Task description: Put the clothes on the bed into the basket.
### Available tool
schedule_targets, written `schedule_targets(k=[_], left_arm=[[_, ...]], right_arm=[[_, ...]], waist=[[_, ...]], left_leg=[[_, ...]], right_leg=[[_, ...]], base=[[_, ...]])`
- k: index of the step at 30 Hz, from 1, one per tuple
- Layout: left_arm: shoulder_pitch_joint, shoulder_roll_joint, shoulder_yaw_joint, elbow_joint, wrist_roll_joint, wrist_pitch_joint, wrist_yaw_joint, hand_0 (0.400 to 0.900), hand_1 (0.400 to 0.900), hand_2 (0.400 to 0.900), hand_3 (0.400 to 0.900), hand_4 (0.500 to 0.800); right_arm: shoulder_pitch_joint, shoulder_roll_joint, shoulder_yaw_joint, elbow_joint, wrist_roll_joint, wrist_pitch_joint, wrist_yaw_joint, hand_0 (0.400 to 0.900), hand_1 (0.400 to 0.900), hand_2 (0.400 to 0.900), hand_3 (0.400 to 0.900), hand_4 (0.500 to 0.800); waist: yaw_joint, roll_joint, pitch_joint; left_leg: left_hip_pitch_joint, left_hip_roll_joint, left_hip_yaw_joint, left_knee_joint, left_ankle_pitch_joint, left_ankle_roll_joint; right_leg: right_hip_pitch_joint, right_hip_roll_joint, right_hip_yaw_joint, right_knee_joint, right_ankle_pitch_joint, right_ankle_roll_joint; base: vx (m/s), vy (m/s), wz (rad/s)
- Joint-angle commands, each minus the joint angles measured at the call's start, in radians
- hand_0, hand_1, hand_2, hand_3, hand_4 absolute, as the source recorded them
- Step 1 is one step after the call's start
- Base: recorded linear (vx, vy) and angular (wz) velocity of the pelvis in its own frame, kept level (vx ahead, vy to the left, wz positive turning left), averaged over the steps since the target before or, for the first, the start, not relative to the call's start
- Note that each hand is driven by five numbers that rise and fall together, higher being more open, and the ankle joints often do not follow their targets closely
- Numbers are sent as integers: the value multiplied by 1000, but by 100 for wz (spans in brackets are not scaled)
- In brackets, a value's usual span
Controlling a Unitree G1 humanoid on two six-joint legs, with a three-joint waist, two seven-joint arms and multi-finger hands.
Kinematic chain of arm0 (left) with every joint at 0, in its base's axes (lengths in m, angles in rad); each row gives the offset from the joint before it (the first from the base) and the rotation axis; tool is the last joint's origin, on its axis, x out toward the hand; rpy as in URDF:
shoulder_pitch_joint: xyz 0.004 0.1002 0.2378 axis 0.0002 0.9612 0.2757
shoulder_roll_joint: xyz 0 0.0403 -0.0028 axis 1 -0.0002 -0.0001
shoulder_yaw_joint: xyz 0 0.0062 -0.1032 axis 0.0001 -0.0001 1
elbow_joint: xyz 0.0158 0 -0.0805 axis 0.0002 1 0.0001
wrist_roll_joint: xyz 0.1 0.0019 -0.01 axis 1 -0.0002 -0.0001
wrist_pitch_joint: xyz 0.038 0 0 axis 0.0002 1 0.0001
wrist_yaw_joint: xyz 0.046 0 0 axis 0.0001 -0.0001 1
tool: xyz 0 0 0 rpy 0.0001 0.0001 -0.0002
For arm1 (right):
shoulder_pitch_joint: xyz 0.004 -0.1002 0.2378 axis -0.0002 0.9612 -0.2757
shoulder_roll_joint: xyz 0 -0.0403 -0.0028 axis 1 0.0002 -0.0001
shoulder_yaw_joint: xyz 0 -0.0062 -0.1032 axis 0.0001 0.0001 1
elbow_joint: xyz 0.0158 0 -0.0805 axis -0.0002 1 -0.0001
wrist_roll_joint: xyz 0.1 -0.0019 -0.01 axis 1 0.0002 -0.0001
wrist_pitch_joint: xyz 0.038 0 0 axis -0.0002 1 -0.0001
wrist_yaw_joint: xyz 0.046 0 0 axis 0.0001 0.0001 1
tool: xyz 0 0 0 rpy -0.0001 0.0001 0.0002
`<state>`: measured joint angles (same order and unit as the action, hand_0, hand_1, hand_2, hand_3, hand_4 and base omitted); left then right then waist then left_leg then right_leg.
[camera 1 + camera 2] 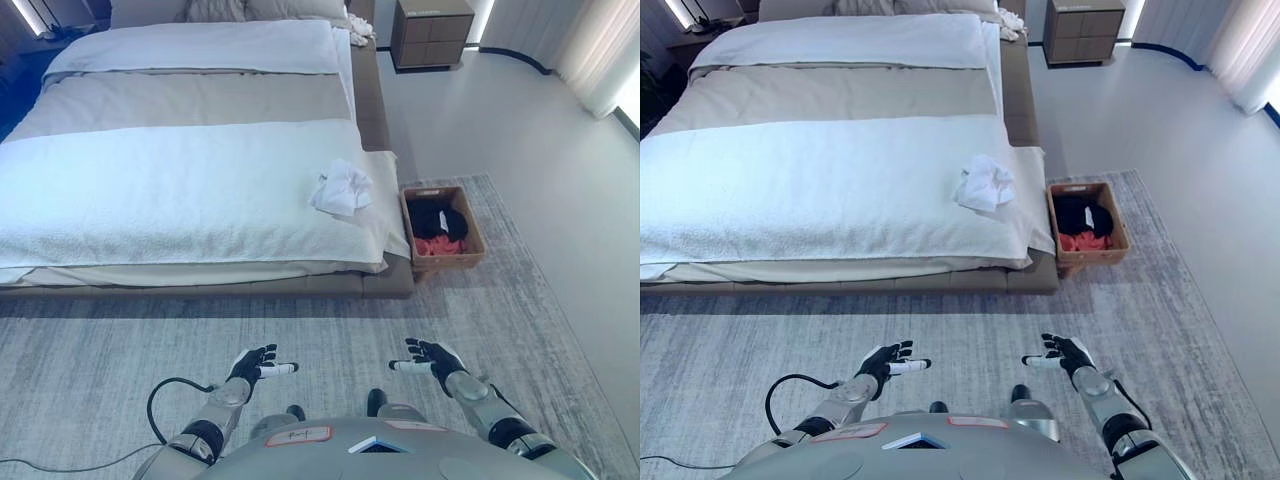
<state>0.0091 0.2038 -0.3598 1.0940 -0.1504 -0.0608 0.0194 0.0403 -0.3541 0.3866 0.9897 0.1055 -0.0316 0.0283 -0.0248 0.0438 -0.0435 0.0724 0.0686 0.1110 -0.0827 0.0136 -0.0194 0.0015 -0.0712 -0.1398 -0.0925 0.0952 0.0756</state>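
A crumpled white garment (341,188) lies on the white blanket near the right edge of the bed (180,190). A brown basket (443,227) stands on the rug beside the bed's right foot corner, with black and red clothes in it. My left hand (255,367) and right hand (430,357) are both open and empty, held low over the grey rug, well short of the bed.
A wooden nightstand (431,32) stands at the back right by the bed's head. Pillows (230,10) lie at the head of the bed. A grey rug (330,320) covers the floor between me and the bed; smooth floor lies to the right.
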Motion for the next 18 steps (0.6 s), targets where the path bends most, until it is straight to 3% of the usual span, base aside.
schedule_targets(k=[1, 3, 5, 8, 11, 14, 18], left_arm=[[-73, 32, 62, 11, 15, -32, 61, 900, 900, 900, 900, 800], [-78, 30, 62, 2, 3, -34, 65, 900, 900, 900, 900, 800], [-80, 25, 53, -21, -6, -33, 60, 900, 900, 900, 900, 800], [-99, 23, 49, -47, -34, -34, 59, 900, 900, 900, 900, 800], [-102, 22, 55, -51, -66, -37, 63, 900, 900, 900, 900, 800], [-103, 19, 54, -41, -67, -42, 75, 900, 900, 900, 900, 800], [-110, 15, 57, -23, -47, -46, 110, 900, 900, 900, 900, 800]], right_arm=[[-60, -3, 8, 0, 20, -55, -33, 900, 900, 900, 900, 800], [-62, -9, 3, -4, 31, -59, -41, 900, 900, 900, 900, 800], [-67, -22, 2, -1, 38, -61, -47, 900, 900, 900, 900, 800], [-83, -42, -5, 6, 44, -57, -56, 900, 900, 900, 900, 800], [-100, -50, -7, 15, 48, -56, -62, 900, 900, 900, 900, 800], [-116, -48, 3, 16, 43, -57, -68, 900, 900, 900, 900, 800], [-139, -42, 7, 20, 50, -62, -75, 900, 900, 900, 900, 800]], waist=[[-21, -59, 11], [-22, -60, 37], [-19, -64, 78], [-11, -61, 129], [-13, -52, 131], [1, -39, 126], [15, -21, 120]], left_leg=[[-66, 9, -95, 24, 10, -66], [-107, 17, -104, 120, -12, -74], [-201, -2, -123, 317, -41, -83], [-306, -40, -149, 498, -9, -79], [-342, -46, -125, 393, 12, -71], [-342, -16, -115, 164, 96, -69], [-396, 13, -97, -5, 169, -100]], right_leg=[[66, 23, 68, 17, -153, -23], [63, 32, 70, 26, -160, -35], [76, 32, 64, 28, -165, -51], [106, 30, 37, 25, -170, -67], [121, 27, 28, 9, -177, -65], [125, 37, 30, 5, -189, -51], [151, 34, 46, 5, -226, -21]], base=[[-7, -141, 7], [-51, -163, 15], [-90, -153, 25], [-13, -80, 25], [132, 19, 7], [228, 76, -9], [288, 143, -29]])
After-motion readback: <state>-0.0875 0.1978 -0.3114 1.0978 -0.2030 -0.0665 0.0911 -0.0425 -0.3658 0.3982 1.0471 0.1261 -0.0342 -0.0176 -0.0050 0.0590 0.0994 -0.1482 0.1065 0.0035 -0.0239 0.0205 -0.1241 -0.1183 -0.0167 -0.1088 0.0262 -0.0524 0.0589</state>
